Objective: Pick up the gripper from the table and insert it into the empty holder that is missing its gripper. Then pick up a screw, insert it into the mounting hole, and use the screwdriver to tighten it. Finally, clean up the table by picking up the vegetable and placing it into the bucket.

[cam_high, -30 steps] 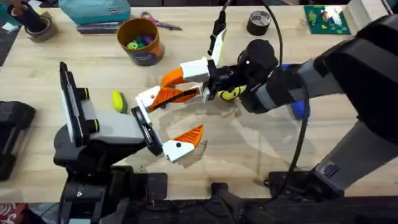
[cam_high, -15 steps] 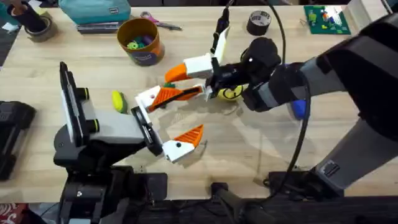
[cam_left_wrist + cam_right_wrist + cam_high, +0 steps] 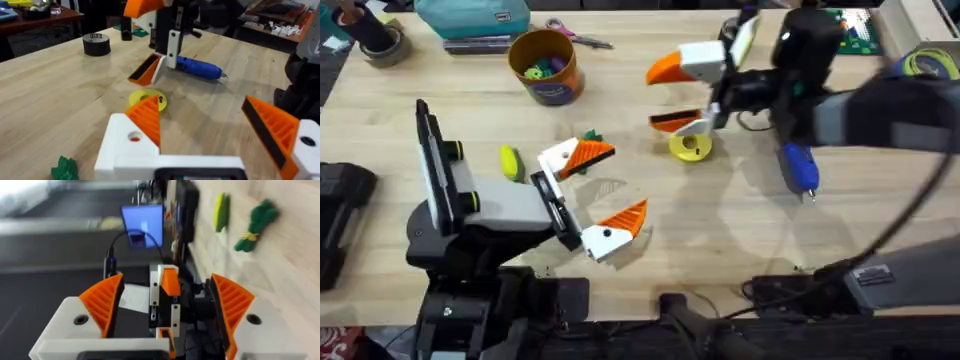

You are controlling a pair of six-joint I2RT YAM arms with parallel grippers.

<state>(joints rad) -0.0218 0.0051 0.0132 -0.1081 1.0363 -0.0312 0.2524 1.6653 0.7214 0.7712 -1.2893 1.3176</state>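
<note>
overhead view, mustard bucket (image 3: pixel 546 66) upright on table (image 3: pixel 740 235), holding colourful bits

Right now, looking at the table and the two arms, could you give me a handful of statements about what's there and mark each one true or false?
1. The blue screwdriver lies on the table. True.
2. The green vegetable is already inside the bucket. False: it lies on the table beside the left gripper.
3. The left gripper is open, with orange pads on both fingers. True.
4. The right gripper is shut on the screwdriver. False: it is open and holds nothing, above the yellow ring.
5. The black tape roll sits in the bucket. False: it rests on the table towards the far edge.
</note>
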